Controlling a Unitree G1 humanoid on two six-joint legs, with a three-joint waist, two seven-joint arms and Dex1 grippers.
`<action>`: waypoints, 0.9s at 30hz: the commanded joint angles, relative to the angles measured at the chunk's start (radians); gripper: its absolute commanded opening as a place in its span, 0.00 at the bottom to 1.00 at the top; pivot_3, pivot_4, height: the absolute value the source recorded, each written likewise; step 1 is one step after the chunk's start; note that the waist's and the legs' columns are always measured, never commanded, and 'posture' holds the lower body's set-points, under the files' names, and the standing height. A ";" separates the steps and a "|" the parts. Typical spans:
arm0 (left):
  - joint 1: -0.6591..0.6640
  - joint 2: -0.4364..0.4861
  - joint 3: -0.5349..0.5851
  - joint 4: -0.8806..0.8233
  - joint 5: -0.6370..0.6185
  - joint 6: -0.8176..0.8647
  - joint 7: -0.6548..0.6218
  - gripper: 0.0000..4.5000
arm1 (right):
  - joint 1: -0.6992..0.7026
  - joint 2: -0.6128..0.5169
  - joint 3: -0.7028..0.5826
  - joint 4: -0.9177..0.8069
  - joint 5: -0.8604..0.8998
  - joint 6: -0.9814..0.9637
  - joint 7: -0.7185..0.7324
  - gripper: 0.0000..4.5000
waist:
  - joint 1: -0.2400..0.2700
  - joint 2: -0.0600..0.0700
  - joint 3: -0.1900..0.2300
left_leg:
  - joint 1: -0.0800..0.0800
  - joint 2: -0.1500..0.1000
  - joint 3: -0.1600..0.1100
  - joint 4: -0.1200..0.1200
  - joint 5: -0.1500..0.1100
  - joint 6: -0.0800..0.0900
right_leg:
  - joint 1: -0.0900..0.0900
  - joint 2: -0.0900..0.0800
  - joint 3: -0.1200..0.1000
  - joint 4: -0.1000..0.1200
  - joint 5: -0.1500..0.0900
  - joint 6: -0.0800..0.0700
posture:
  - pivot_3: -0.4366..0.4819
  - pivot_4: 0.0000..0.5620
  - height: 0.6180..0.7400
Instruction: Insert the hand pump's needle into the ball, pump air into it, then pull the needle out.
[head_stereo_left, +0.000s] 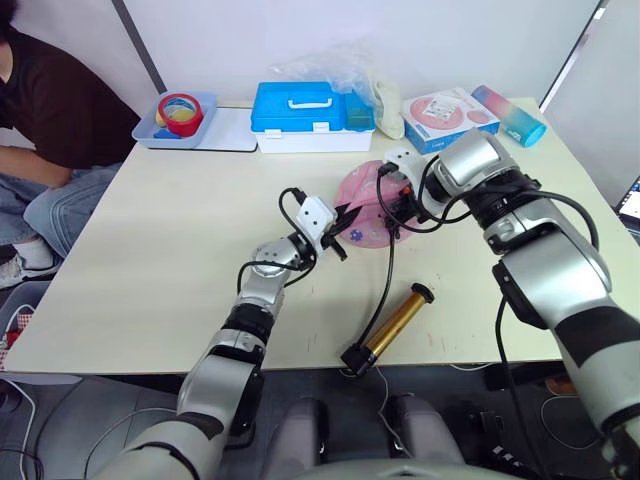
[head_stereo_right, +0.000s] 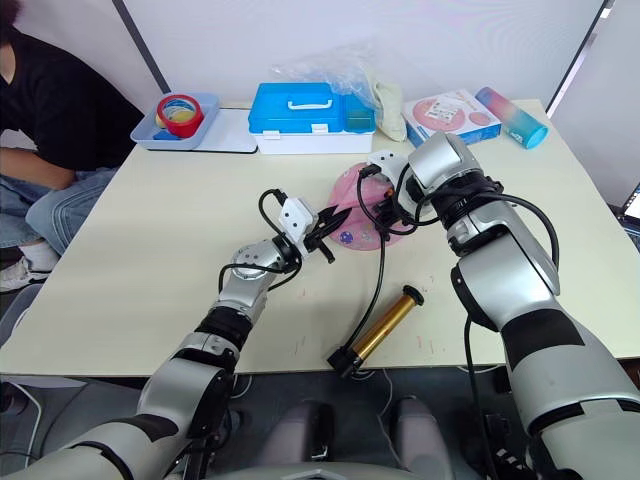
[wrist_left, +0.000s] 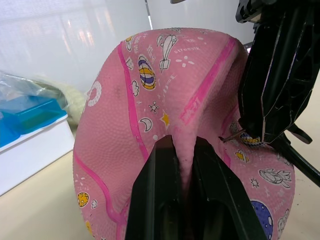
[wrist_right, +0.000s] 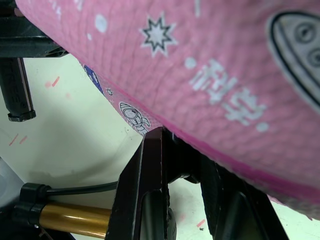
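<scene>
The left end effector (head_stereo_left: 340, 238) is pinching a fold of the pink ball (wrist_left: 165, 100), fingers clamped tight on the soft rubber, so the ball is looking pretty flat. The right end effector (head_stereo_left: 393, 197) is pressing up against the ball's far side, holding the needle (wrist_left: 233, 134) fitting with its fingers closed around it, tip touching the rubber. The ball is sitting mid-bench (head_stereo_left: 150, 260), and the pump (head_stereo_left: 392, 327) is lying near the front edge, hose (head_stereo_left: 384, 280) running up to the ball. Looks like the insert step is going on; the needle is already at the valve, and next the right gripper lets go of it
</scene>
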 joint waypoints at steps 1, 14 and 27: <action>-0.014 -0.062 -0.077 -0.027 0.022 0.000 -0.082 0.01 | 0.000 0.055 -0.038 -0.031 0.039 -0.028 -0.011 0.06 | 0.000 0.000 0.000 | 0.000 0.000 0.000 0.000 0.000 0.000 | 0.000 0.000 0.000 0.000 0.000 0.000 | 0.48 0.27 1.00; -0.043 -0.073 -0.022 0.001 -0.019 0.111 -0.052 0.00 | 0.028 -0.029 -0.007 -0.138 0.031 -0.025 0.034 0.17 | 0.009 0.000 0.000 | -0.001 0.000 -0.001 0.000 0.000 0.000 | 0.000 0.000 0.000 0.000 0.000 0.000 | 0.48 0.27 1.00; -0.065 -0.074 -0.001 0.046 -0.012 0.128 -0.052 0.00 | 0.150 -0.187 -0.063 -0.411 0.096 0.019 -0.006 0.99 | 0.030 0.000 0.000 | -0.002 -0.001 0.000 0.000 0.000 0.000 | 0.000 0.000 -0.001 -0.002 0.000 0.000 | 0.48 0.27 1.00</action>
